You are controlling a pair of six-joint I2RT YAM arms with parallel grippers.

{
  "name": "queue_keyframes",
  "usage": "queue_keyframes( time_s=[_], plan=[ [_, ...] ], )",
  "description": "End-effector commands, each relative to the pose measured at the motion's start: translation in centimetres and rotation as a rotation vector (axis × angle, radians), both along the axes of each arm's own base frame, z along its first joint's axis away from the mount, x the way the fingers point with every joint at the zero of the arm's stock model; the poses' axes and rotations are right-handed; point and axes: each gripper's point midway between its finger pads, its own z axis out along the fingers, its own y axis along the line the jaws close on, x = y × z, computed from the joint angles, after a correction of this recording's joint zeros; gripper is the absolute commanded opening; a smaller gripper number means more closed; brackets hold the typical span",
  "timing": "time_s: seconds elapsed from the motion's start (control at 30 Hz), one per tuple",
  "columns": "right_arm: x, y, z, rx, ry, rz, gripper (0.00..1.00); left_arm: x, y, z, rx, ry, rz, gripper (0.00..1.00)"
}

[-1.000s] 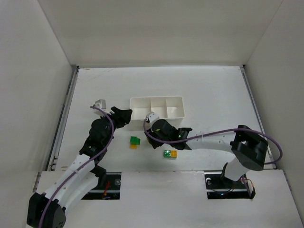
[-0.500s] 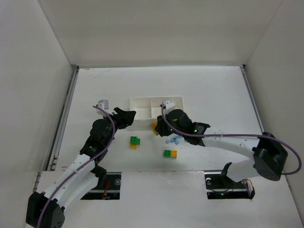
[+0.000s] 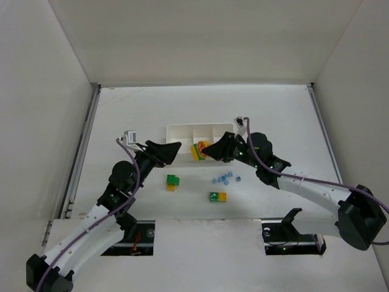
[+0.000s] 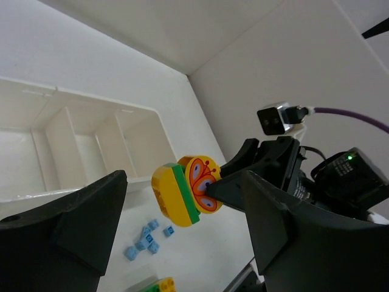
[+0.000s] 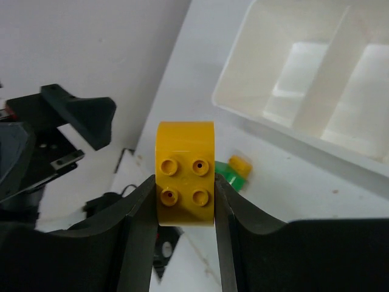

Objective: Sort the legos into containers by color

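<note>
While right claw (image 5: 185, 190) grips yellow lego (image 5: 185, 163) | left wrist shows green layer (image 4: 185, 193)

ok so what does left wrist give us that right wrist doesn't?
Left wrist only: the green layer and printed face of the stacked brick, the blue bits on the table, and the right arm's camera.
Right wrist only: the stack's studded yellow end, the left arm, and a green and yellow pair lying near the tray.
Both: the white tray, and that stack clamped in the right arm's jaws.
</note>
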Motion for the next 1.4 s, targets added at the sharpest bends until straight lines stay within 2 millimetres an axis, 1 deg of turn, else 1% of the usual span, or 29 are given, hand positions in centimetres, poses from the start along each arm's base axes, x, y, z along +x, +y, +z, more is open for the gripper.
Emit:
queue_keyframes(
  time_s=[0.0, 0.2, 0.43, 0.53, 0.73, 0.87, 1.03, 1.13, 1.3, 1.37],
  plan=[
    [-1.4, 1.8, 5.9, 0.255, -0.040, 0.111, 0.21, -0.3, -0.1, 3.9, -0.145, -0.066, -0.008, 0.74],
    [-1.3, 1.9, 7.3, 0.407, 0.008, 0.135, 0.21, 0.1, -0.7, 3.7, -0.202, -0.059, -0.021, 0.73],
    [-0.9, 3.4, 7.6, 0.530, 0.074, 0.191, 0.20, 0.6, -1.5, 3.9, -0.249, -0.061, -0.043, 0.72],
    [-0.4, 3.8, 7.8, 0.569, 0.081, 0.195, 0.21, 0.8, -1.7, 3.8, -0.266, -0.059, -0.048, 0.69],
    [-0.1, 4.4, 8.1, 0.619, 0.099, 0.216, 0.21, 0.9, -1.8, 3.4, -0.265, -0.051, -0.048, 0.65],
    [0.0, 4.5, 8.5, 0.649, 0.104, 0.226, 0.21, 1.2, -1.6, 2.6, -0.251, -0.032, -0.036, 0.64],
    [0.1, 4.2, 8.1, 0.635, 0.093, 0.205, 0.21, 1.5, -1.1, 1.6, -0.232, -0.009, -0.013, 0.64],
    [0.3, 4.1, 7.6, 0.624, 0.098, 0.191, 0.21, 1.8, -0.7, 1.5, -0.232, -0.005, 0.002, 0.64],
    [0.2, 4.8, 7.9, 0.630, 0.090, 0.213, 0.21, 1.9, -1.6, 1.8, -0.232, 0.001, -0.024, 0.63],
    [0.1, 5.3, 7.7, 0.628, 0.098, 0.221, 0.21, 1.9, -2.0, 2.0, -0.234, -0.001, -0.035, 0.61]
  ],
)
